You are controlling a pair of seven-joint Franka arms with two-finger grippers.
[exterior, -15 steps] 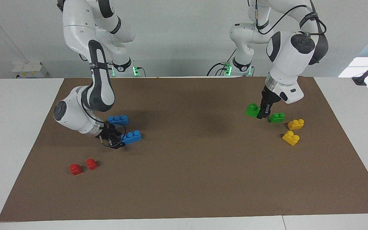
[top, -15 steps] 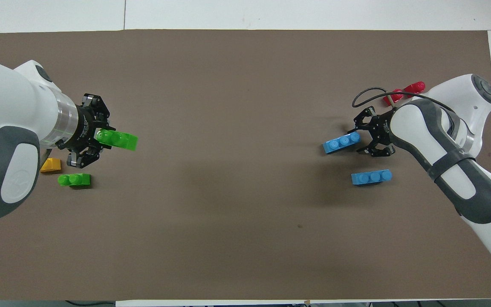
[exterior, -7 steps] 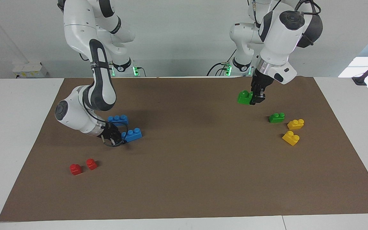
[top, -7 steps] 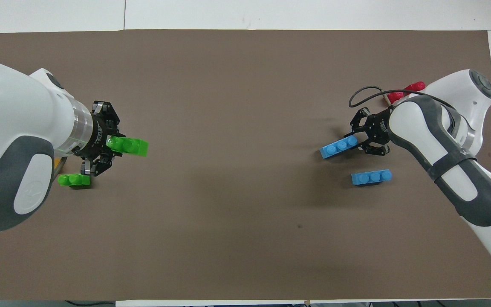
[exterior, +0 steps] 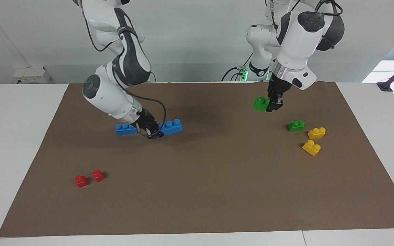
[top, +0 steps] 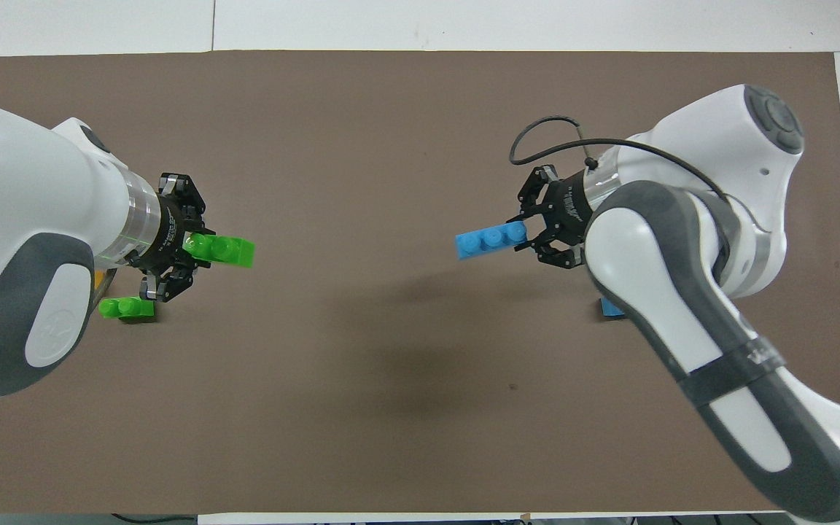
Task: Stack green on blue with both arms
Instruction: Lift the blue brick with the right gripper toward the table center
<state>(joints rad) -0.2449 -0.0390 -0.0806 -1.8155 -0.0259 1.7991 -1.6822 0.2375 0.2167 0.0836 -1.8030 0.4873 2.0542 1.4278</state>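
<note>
Two white robot arms each hold a toy brick in the air above a brown mat [exterior: 217, 191], well apart from each other. The left gripper [exterior: 275, 102] is clamped on one end of a green brick [exterior: 260, 103], lifted over the mat toward the left arm's end of the table. The right gripper [exterior: 152, 130] is clamped on one end of a blue brick [exterior: 171, 127], raised over the mat closer to the middle.

Both bricks appear picked up, so the grasping seems done. What seems left is bringing the two together and pressing green onto blue.

The bricks are glossy moulded plastic with round studs on top: two on the green, three in a row on the longer blue. The mat looks matte and flat.

A second green brick [exterior: 296, 125], a second blue brick [exterior: 126, 129], two yellow bricks [exterior: 313, 140] and two small red bricks [exterior: 89, 178] lie on the mat.
</note>
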